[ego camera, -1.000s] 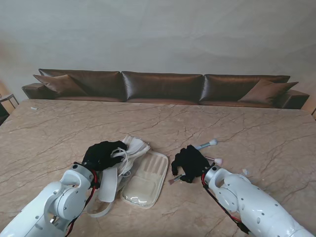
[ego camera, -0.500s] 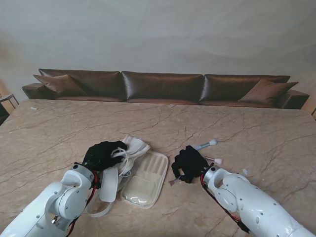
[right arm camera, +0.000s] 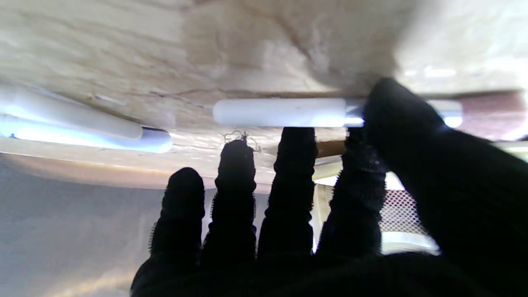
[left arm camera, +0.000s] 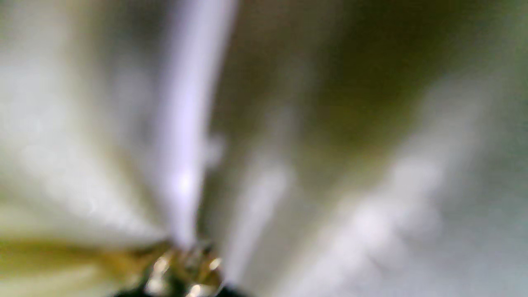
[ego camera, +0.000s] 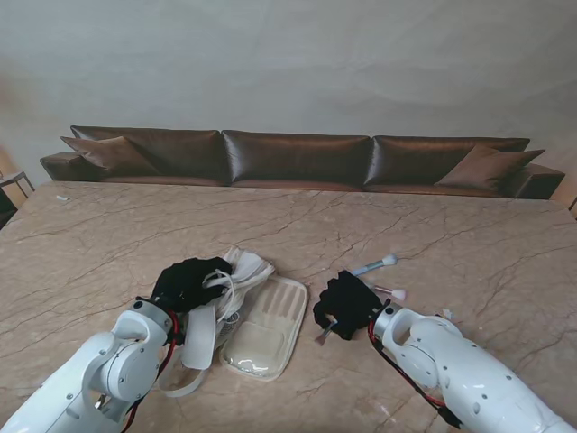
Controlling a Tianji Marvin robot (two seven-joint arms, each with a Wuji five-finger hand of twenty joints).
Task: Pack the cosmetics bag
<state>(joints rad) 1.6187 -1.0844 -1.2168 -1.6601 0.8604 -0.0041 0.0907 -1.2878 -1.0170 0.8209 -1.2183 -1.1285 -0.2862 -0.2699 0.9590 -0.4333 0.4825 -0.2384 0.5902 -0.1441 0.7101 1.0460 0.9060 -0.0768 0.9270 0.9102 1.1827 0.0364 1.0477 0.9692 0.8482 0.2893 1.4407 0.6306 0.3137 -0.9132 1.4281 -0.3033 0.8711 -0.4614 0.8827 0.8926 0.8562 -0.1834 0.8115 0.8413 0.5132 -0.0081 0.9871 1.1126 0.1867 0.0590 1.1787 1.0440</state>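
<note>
The white cosmetics bag (ego camera: 266, 327) lies open on the marble table (ego camera: 469, 234) in front of me. My left hand (ego camera: 187, 281) in its black glove is shut on the bag's bunched flap and straps (ego camera: 236, 271). The left wrist view shows only blurred white fabric (left arm camera: 181, 136) close up. My right hand (ego camera: 345, 302) is just right of the bag, shut on a makeup brush (ego camera: 324, 334) whose tip pokes out toward me. In the right wrist view the thumb (right arm camera: 396, 119) and fingers (right arm camera: 293, 156) pinch that brush's white handle (right arm camera: 280, 112) beside the bag's mesh pocket (right arm camera: 398, 214).
Two more brushes lie right of my right hand, one with a pale blue handle (ego camera: 377, 264) and one pink-tipped (ego camera: 394, 293). A small white item (ego camera: 447, 314) lies farther right. A brown sofa (ego camera: 297, 158) runs along the table's far edge.
My right hand has shifted slightly along the table, and the brush tip has swung from pointing left to pointing toward me. The left hand has stayed still.
</note>
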